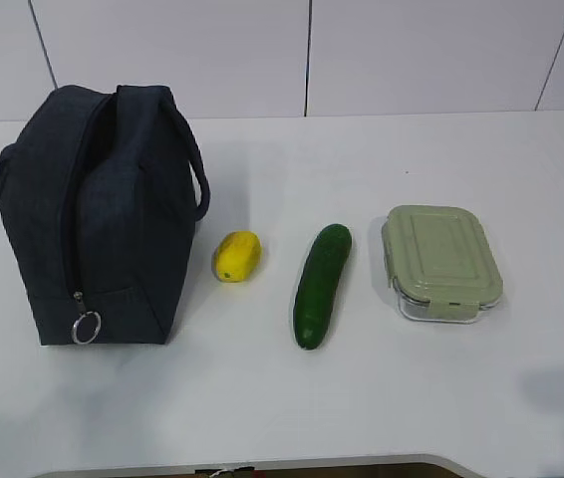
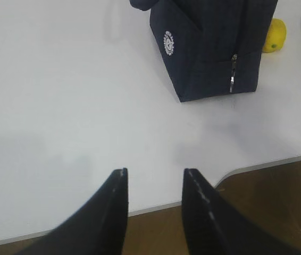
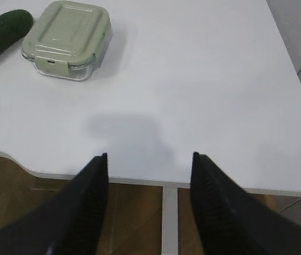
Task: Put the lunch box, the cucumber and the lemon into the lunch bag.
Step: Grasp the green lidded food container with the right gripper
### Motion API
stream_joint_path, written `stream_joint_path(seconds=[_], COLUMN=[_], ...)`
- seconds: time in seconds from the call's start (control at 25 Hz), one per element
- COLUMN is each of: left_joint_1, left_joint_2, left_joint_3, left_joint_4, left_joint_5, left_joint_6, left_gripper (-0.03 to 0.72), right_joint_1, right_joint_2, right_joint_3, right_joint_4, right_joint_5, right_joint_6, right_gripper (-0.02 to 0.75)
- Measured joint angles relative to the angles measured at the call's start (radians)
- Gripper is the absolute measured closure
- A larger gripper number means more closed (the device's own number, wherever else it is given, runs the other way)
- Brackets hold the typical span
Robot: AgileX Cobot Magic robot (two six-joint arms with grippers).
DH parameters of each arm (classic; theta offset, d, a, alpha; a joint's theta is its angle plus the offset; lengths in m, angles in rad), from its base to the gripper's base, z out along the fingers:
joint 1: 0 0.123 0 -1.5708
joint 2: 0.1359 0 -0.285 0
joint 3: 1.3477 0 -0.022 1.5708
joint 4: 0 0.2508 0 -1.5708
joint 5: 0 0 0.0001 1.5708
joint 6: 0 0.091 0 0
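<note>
On desk: lunch bag left, zip looks open | lemon, cucumber, lunch box beside it | left claw & right claw open, empty | risk: we can't load if mouth closes.

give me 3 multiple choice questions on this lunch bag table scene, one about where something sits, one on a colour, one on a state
1. What lies between the lemon and the lunch box?
A. the lunch bag
B. the cucumber
C. nothing

2. What colour is the lunch box lid?
A. sage green
B. red
C. black

3. How is the left end effector?
A. shut on the lemon
B. shut on the bag handle
C. open and empty

Answers:
1. B, the cucumber lies between them in the exterior view, while the lunch bag stands left of the lemon.
2. A, the lid shows pale green over a clear base.
3. C, the left wrist view shows a gap between its fingers with only table beyond.
</note>
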Motion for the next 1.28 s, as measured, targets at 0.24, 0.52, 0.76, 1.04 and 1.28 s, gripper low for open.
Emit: stream_joint_path(seconds=[0.24, 0.52, 0.76, 1.04, 1.28], left_joint_1=[0.000, 0.000, 0.000, 0.000, 0.000], left_joint_2=[0.000, 0.000, 0.000, 0.000, 0.000], left_joint_3=[0.000, 0.000, 0.000, 0.000, 0.000], left_joint_4=[0.000, 0.000, 0.000, 0.000, 0.002], left_joint_5=[0.000, 0.000, 0.000, 0.000, 0.000], left_joint_6=[0.000, 0.000, 0.000, 0.000, 0.000], left_gripper=[0.446, 0.446, 0.446, 0.446, 0.446], right_joint_1=[0.000, 0.000, 0.000, 0.000, 0.000], right_joint_2=[0.000, 0.000, 0.000, 0.000, 0.000], right_joint_3=[0.000, 0.000, 0.000, 0.002, -0.020], right_joint_4=[-0.074, -0.084, -0.084, -0.033, -0.005], right_joint_5=[-0.013, -0.017, -0.017, -0.009, 0.000], right_joint_6=[-0.041, -0.046, -0.046, -0.046, 0.086], right_gripper=[0.332, 0.332, 0.332, 0.331, 0.332])
